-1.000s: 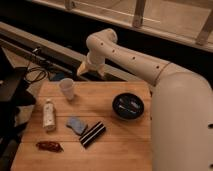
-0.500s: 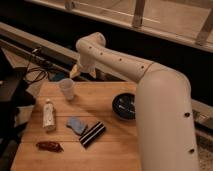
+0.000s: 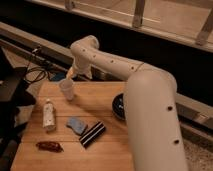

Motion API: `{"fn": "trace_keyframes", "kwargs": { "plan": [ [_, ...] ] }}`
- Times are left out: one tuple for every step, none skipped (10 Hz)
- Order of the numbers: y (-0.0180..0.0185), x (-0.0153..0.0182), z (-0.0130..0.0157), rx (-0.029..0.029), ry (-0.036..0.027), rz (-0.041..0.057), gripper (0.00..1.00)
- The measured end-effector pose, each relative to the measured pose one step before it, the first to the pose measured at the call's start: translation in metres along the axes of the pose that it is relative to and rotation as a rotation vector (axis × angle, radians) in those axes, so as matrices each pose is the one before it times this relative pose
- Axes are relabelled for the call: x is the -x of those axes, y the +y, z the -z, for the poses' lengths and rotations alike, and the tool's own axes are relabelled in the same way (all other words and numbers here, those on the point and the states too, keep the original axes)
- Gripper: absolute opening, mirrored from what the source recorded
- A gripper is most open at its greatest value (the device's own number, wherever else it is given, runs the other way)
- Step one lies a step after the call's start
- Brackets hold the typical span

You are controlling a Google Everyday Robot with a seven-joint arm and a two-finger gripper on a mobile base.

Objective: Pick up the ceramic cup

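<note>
Right now, in the camera view, my pincer (image 3: 70, 76) hangs over the far left corner of the tabletop (image 3: 100, 97), just above the ceramic cup (image 3: 66, 90) and a touch behind it. The cup stands upright on the wood, mouth up, so its long axis runs vertical and it lies almost straight below the pincer's tip. I cannot tell whether the tip touches the rim. The pincer is open, though it shows only as a pale tip against the cup. My one arm (image 3: 150, 110) sweeps in from the right over the tabletop, with the wrist bent down toward the cup. I judge that the coming move is a short, vertical descent onto the cup, kept straight so it does not tip.

Nothing stands just beside the cup. The white tube (image 3: 48, 114) lies well apart, nearer the left edge. A blue pad (image 3: 76, 125) and a striped black block (image 3: 92, 134) sit toward the middle, and a reddish packet (image 3: 49, 146) lies by the near edge. The dark bowl (image 3: 118, 104) peeks out beside my forearm. Dark cables (image 3: 37, 74) trail off the left side.
</note>
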Motion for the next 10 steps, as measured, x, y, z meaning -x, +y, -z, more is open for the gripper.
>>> {"fn": "trace_keyframes", "kwargs": {
  "plan": [
    [0.00255,-0.00028,-0.00563,0.00035,-0.00052,0.00577,0.8],
    [-0.00353,0.00123,-0.00487,-0.00824,-0.00196,0.00073,0.8],
    [0.00161,0.00053,-0.00464,-0.00064,0.00006,0.00508,0.8],
    [0.00363,-0.00103,-0.00646,0.00257,0.00354,0.00425,0.8],
    [0.00121,-0.0007,-0.00855,-0.00184,0.00155,0.00489,0.8],
    [-0.00117,-0.00125,-0.00908,-0.0028,0.00405,0.00149,0.8],
    [-0.00003,-0.00015,-0.00422,-0.00268,0.00146,0.00258,0.8],
    [0.0027,-0.00107,-0.00632,0.00158,0.00534,0.00169,0.8],
    [0.00079,-0.0022,-0.01096,-0.00188,0.00692,0.00114,0.8],
    [0.00036,-0.00151,-0.00753,-0.00228,0.00498,-0.0011,0.8]
  ]
}}
